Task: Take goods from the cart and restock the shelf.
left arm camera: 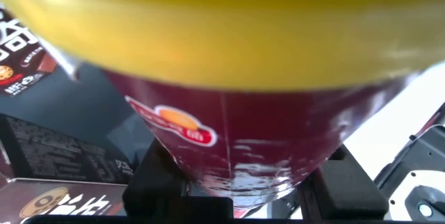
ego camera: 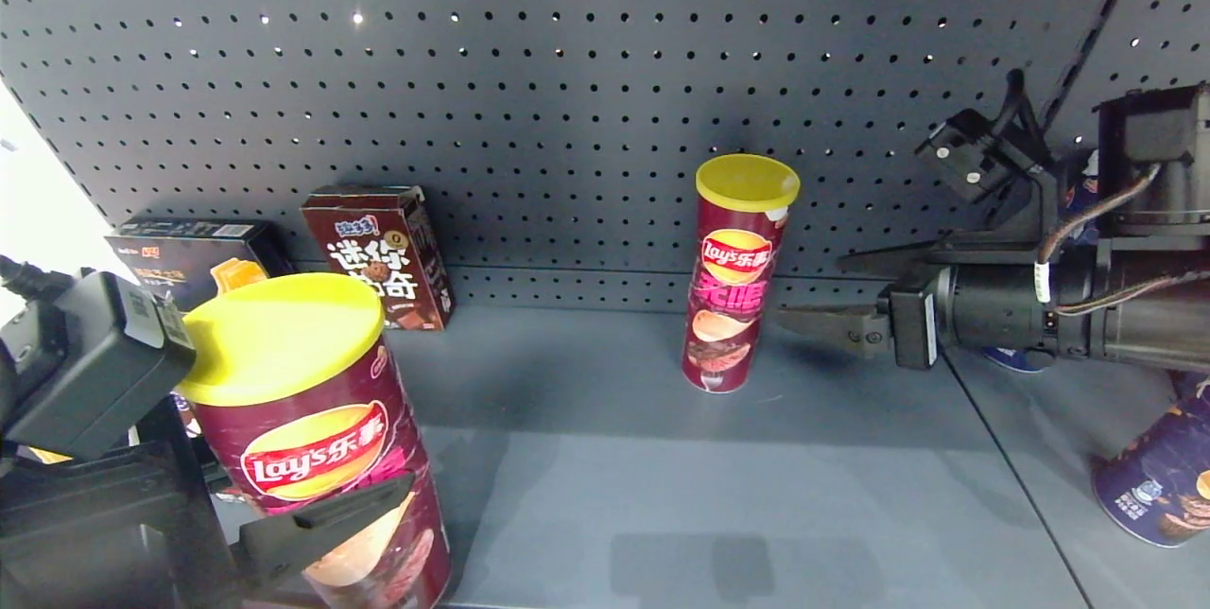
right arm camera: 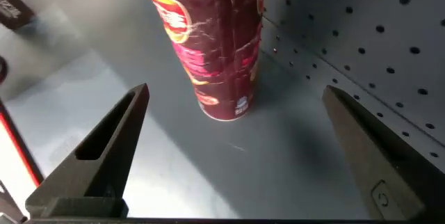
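Can (ego camera: 312, 439) likely light, stiff tube, slick, crushable; left gripper (left arm camera: 254, 193) clamps its body, shelf (ego camera: 662, 514) front-left corner. Right gripper (ego camera: 818, 292) spread wide, empty, beside rear can (ego camera: 733, 278).

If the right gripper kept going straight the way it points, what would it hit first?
Most likely the upright dark-red crisp can with a yellow lid, standing on the grey shelf. The open right gripper points straight at it, though how far apart they are is hard to judge.

Dim, even light casts soft shadows on the shelf (ego camera: 718, 495), and bright pinpoints glint through the pegboard (ego camera: 567, 70) holes.
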